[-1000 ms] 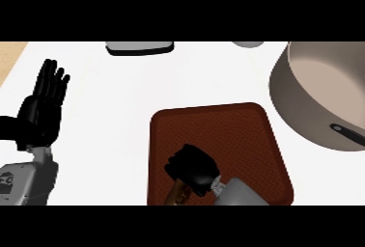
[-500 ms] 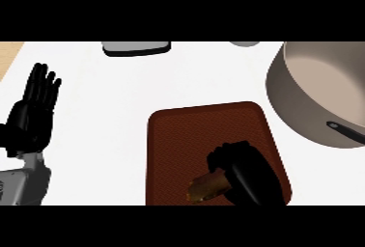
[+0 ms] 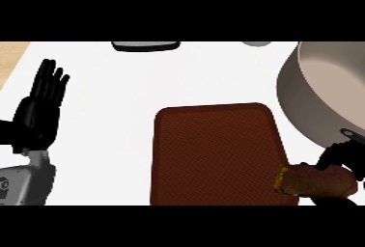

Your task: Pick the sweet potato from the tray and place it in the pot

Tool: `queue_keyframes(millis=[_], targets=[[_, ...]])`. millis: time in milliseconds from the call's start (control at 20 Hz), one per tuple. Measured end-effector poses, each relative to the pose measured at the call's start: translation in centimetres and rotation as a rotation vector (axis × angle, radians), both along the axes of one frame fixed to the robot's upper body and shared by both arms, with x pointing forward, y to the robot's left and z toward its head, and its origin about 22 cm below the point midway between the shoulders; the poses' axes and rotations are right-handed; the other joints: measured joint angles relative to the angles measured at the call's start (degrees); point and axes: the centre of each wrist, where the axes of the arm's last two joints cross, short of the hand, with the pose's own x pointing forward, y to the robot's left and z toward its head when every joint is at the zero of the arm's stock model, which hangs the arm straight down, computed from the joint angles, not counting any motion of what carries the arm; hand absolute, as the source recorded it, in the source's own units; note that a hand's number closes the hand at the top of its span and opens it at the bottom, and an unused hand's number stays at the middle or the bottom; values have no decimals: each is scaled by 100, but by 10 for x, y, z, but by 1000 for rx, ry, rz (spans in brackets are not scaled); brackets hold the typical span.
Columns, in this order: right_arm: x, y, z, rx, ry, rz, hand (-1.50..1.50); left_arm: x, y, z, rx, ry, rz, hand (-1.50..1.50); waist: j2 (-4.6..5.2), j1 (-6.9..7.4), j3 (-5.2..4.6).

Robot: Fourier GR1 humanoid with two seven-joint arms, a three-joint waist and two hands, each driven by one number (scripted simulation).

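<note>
The orange-brown sweet potato (image 3: pixel 314 181) hangs at the lower right, just off the right edge of the dark red tray (image 3: pixel 214 149). My right hand (image 3: pixel 342 157) is shut on it, fingers curled over its top and right end. The big beige pot (image 3: pixel 331 91) stands directly behind, its near rim and black handle (image 3: pixel 348 133) just beyond the hand. My left hand (image 3: pixel 39 111) rests open at the left edge, fingers up.
A dark, flat object (image 3: pixel 145 46) lies at the counter's back edge, and a small grey round thing (image 3: pixel 257 43) sits further right. White counter (image 3: pixel 107 120) spreads between my left hand and the tray. A strip of wood (image 3: pixel 10 55) shows at the far left.
My right hand has carried the sweet potato rightwards, from over the tray's lower middle to beyond its right edge, close to the pot. The left hand has stayed open.
</note>
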Motion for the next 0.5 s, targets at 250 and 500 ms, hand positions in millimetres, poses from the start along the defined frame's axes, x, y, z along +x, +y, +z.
queue_keyframes(millis=[250, 500], targets=[[14, -68, 14, 0, 36, -103, 150, 5, -8, 5, 2, -7, -21, 0, 29, 119, 0], [40, -137, 18, -7, 66, -166, 150, 10, -16, 1, -1, -13, -37, 0, 49, 211, 1]])
